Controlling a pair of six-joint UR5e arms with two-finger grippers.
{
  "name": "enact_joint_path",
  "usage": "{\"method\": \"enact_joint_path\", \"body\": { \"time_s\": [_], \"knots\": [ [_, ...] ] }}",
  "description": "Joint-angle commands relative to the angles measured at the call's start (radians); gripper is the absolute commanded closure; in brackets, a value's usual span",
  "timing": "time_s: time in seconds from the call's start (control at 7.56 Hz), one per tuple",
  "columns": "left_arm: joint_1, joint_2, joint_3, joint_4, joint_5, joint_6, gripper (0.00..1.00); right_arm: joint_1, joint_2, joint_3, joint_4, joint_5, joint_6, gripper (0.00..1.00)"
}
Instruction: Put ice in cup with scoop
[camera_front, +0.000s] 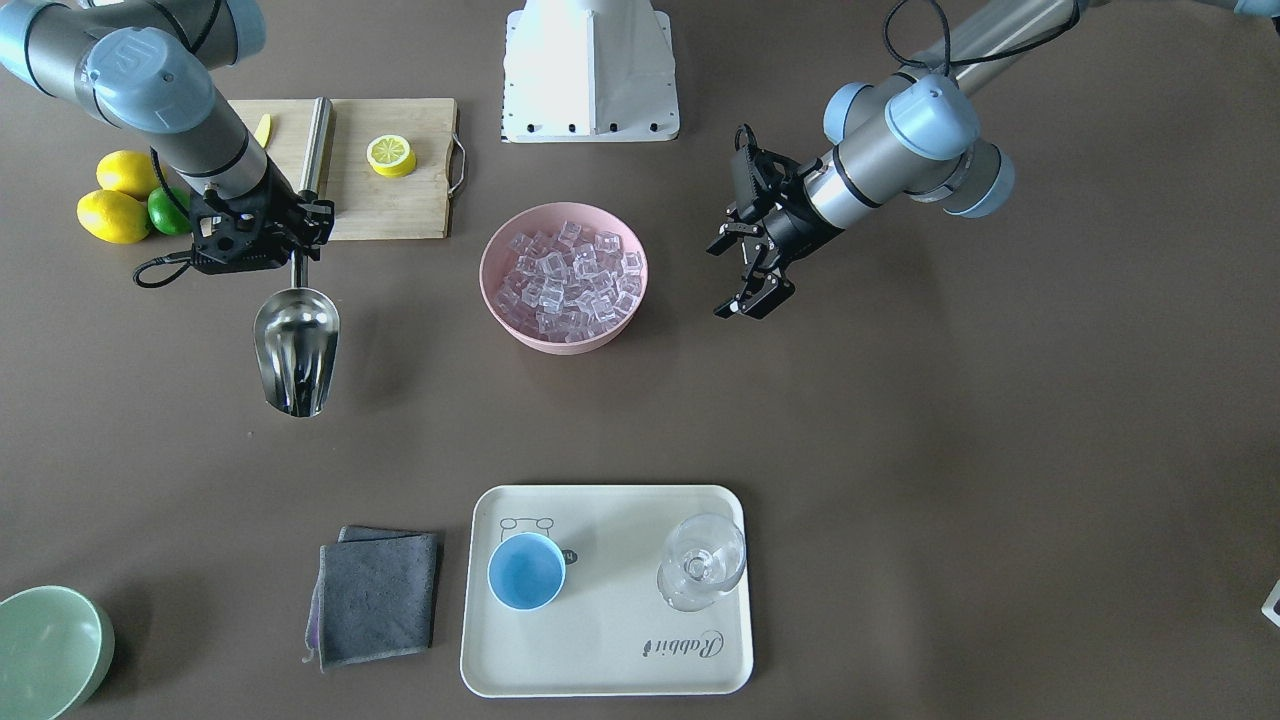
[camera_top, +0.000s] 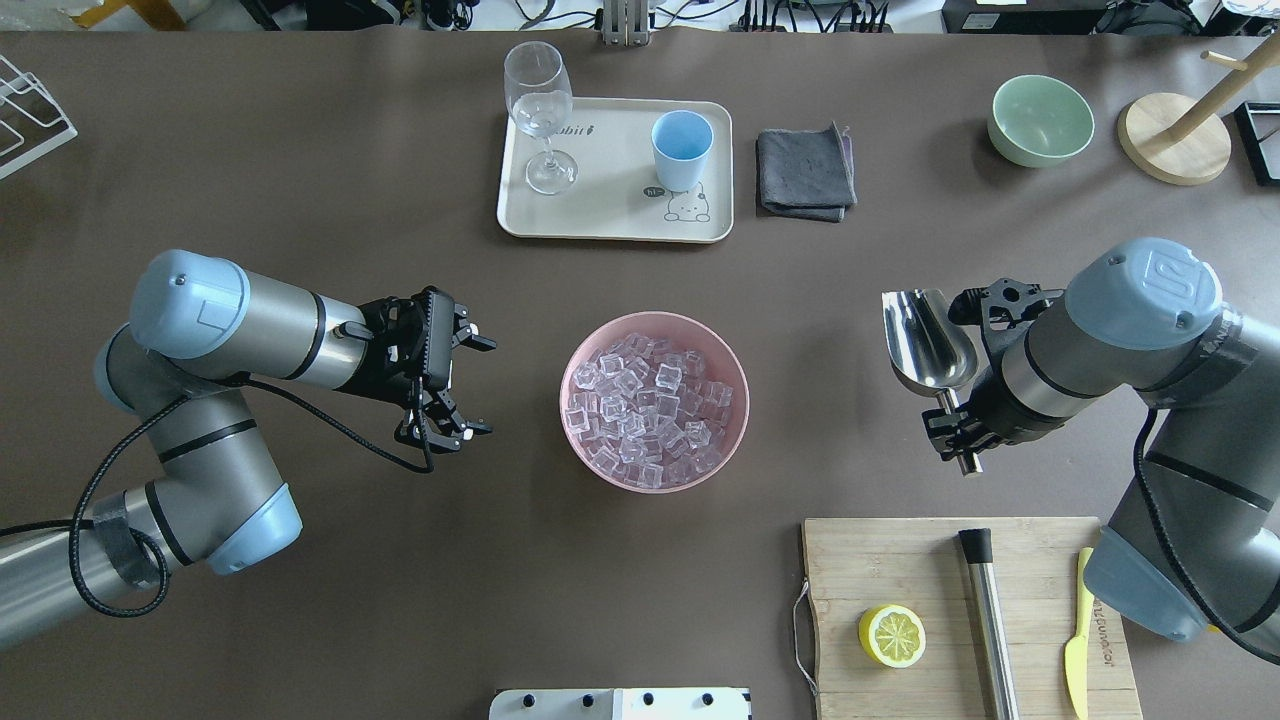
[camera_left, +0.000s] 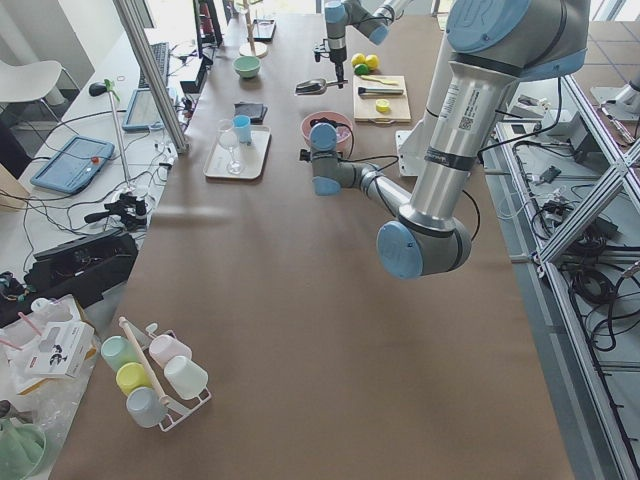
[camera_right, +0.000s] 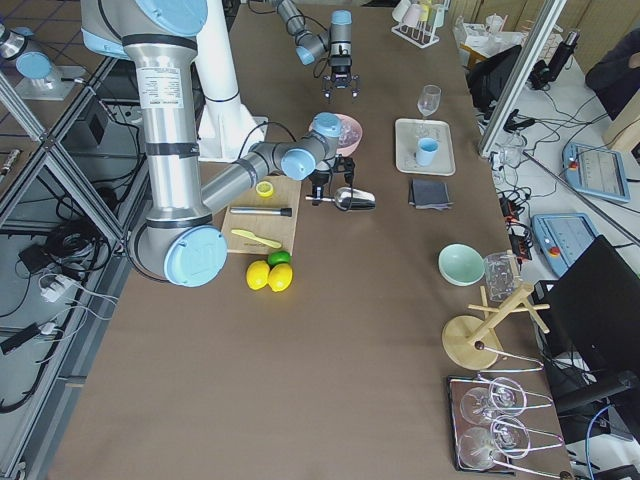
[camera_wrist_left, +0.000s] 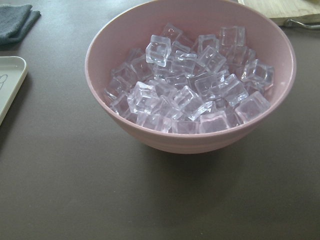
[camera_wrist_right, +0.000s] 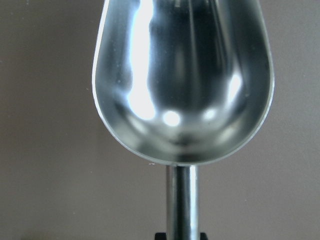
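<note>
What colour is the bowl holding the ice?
Pink: the bowl shows best in the left wrist-mounted view.

I see the R gripper (camera_top: 955, 442) clamped on the scoop (camera_top: 925, 340) handle, trough empty, over bare counter (camera_top: 300, 150), well apart from the pink bowl (camera_top: 655, 318). Ice (camera_top: 645, 400) fills that bowl, mid-counter. L gripper (camera_top: 487, 385) sits near the bowl's other side, fingers (camera_top: 480, 342) spread, holding nothing. Cup (camera_top: 681, 148) stands upright on the tray (camera_top: 610, 215) at the far side, w/ 1 wine glass (camera_top: 540, 110).
</note>
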Motion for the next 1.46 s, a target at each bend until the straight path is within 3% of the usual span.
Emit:
{"method": "enact_joint_path", "body": {
  "time_s": [0.0, 0.26, 0.53, 0.66, 0.93, 1.32],
  "knots": [
    [0.019, -0.017, 0.032, -0.029, 0.004, -0.001, 0.01, 0.112, 0.026, 0.169, -0.283, -0.011, -0.215, 1.00],
    [0.022, -0.025, 0.040, -0.029, 0.004, -0.002, 0.01, 0.246, 0.047, 0.178, -0.373, 0.002, -0.614, 1.00],
    [0.021, -0.023, 0.040, -0.031, 0.012, -0.002, 0.01, 0.274, 0.055, 0.185, -0.392, -0.002, -0.768, 1.00],
    [0.019, -0.023, 0.038, -0.034, 0.015, -0.004, 0.01, 0.274, 0.095, 0.223, -0.521, -0.011, -0.786, 1.00],
    [0.019, -0.037, 0.038, -0.035, 0.016, -0.004, 0.01, 0.274, 0.252, 0.258, -0.885, -0.049, -1.017, 1.00],
    [0.024, -0.029, 0.038, -0.039, 0.018, -0.002, 0.01, 0.158, 0.421, 0.249, -1.153, -0.169, -1.030, 1.00]
  ]
}}
